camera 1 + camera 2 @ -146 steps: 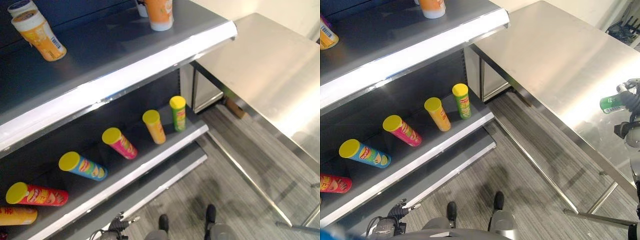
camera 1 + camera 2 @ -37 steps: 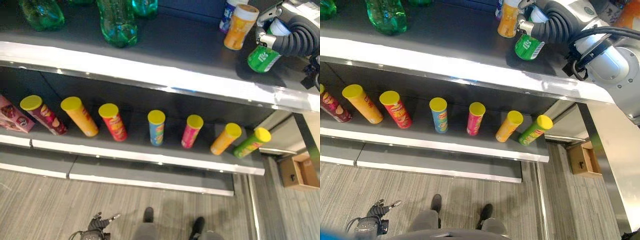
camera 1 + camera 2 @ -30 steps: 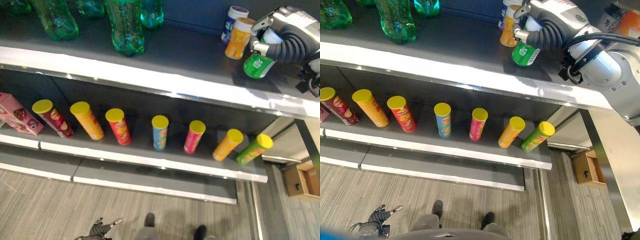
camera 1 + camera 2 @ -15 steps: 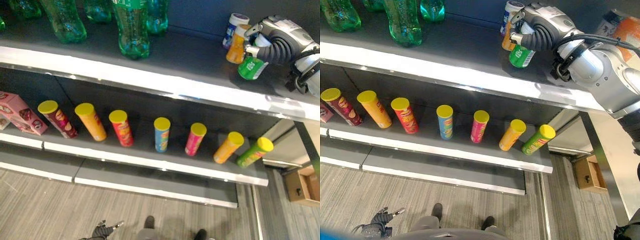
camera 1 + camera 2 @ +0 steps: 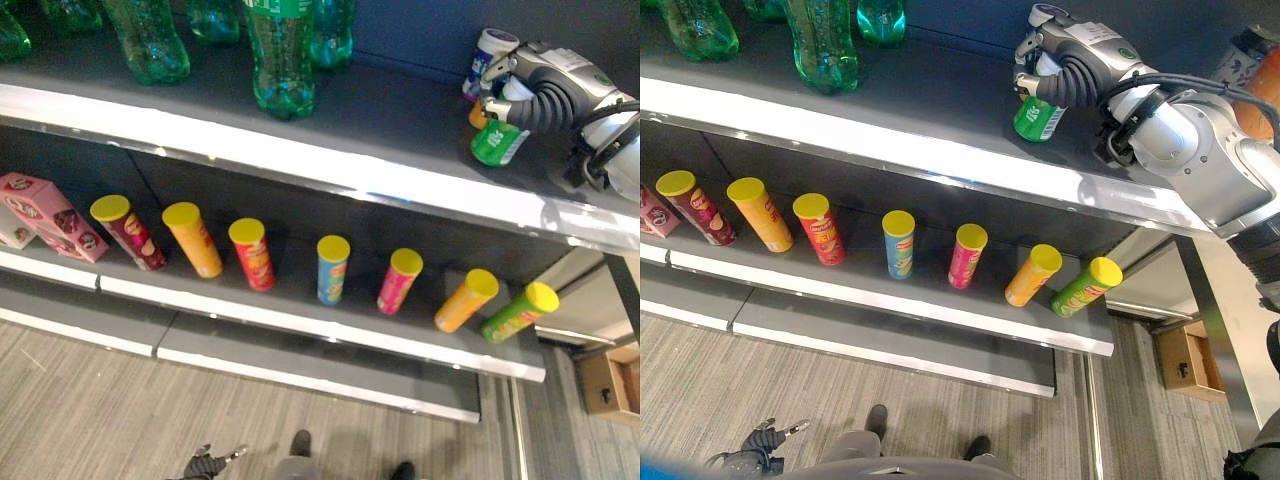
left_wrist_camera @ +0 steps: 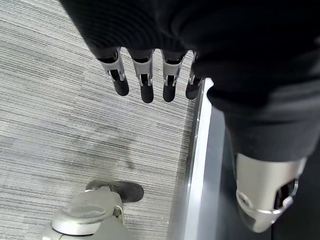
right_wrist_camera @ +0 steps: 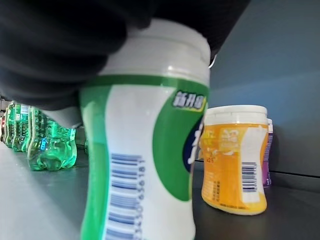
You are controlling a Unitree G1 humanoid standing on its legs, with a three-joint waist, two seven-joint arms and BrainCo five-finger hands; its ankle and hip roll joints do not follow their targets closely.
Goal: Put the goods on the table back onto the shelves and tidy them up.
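Orange jar [image 5: 478, 113] mostly hidden behind right hand [image 5: 530, 95], green bottles [image 5: 280, 55] cut off at top edge, green jar [image 7: 145, 150] base cut off at the wrist view's edge

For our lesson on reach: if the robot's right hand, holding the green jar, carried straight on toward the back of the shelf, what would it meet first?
Probably the orange jar, standing just beyond the green jar in the right hand; the gap between them is hard to judge.

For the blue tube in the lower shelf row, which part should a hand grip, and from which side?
Probably the upper body of the blue tube, just under its yellow lid, coming from the shelf's open front: it stands upright with gaps to the red tube and pink tube.
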